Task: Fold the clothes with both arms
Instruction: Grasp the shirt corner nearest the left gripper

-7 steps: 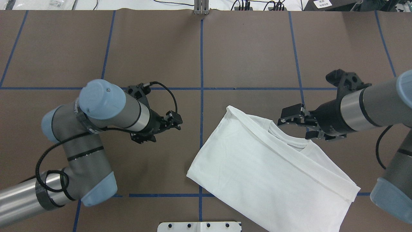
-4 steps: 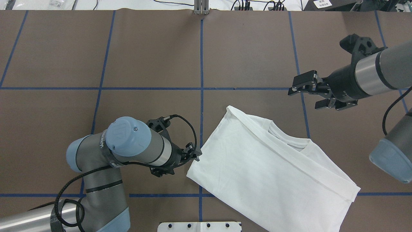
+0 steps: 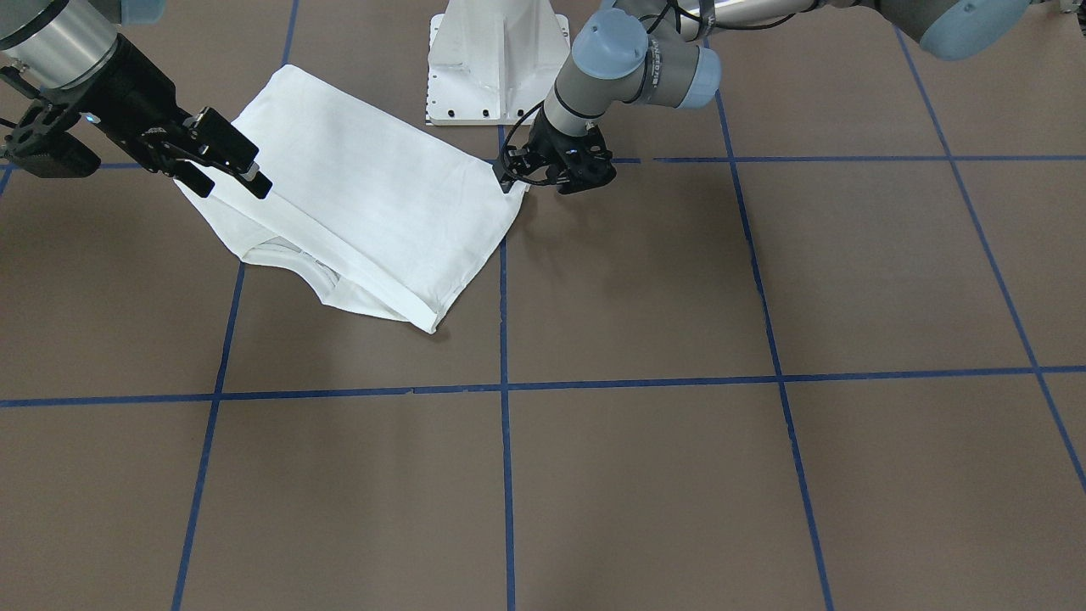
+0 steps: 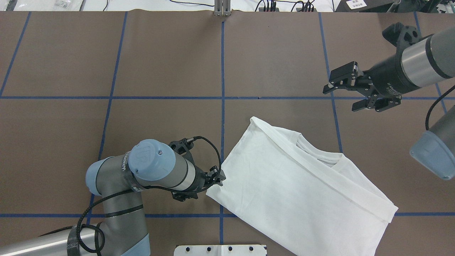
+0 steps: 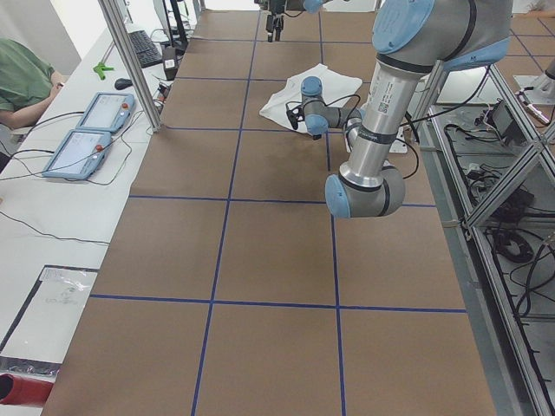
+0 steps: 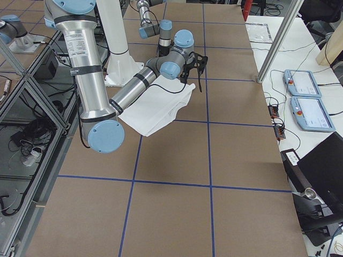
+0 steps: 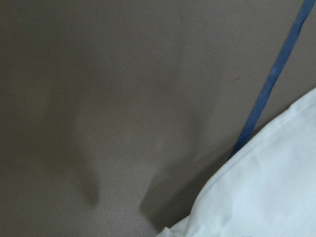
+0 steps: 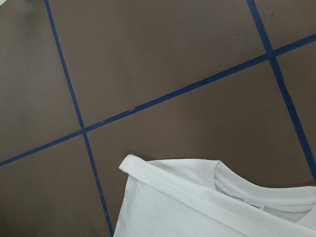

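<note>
brown table [image 4: 170, 53] ruled into squares by blue tape [image 4: 223, 71], cables [image 4: 270, 5] strung along the far edge, and beyond it, toward the right end, a person in green [image 5: 22, 78] seated at a white desk [image 5: 52, 208] with two screens [image 5: 106, 111].

starting at the left: left arm [image 4: 121, 217] in low from the near corner, elbow folded tight. out at its tip, left gripper [image 4: 217, 176] down at table level, right at the left edge of the shirt [image 4: 302, 192], just beyond the near-left corner. jaws still wide apart. through the left wrist camera, only brown paper, a slash of tape and a pale fold of cloth at the lower right.

moving to the middle: shirt folded into a long white slab, flat on the table and set slantwise, mostly right of the centre line, on the robot's side. one end close by the white pedestal [image 4: 220, 250], a folded band running along the far-right side, ribbed collar [image 4: 320, 158] peeking out beneath it.

and over to the right: right gripper [image 4: 340, 99] hanging beyond the collar side, apart from the cloth in the overhead view, jaws spread wide. behind it, right arm [image 4: 419, 67] in from the right edge, silver wrist catching the light. through the right wrist camera, looking down on the shirt's far corner and collar, just beside a tape crossing.
</note>
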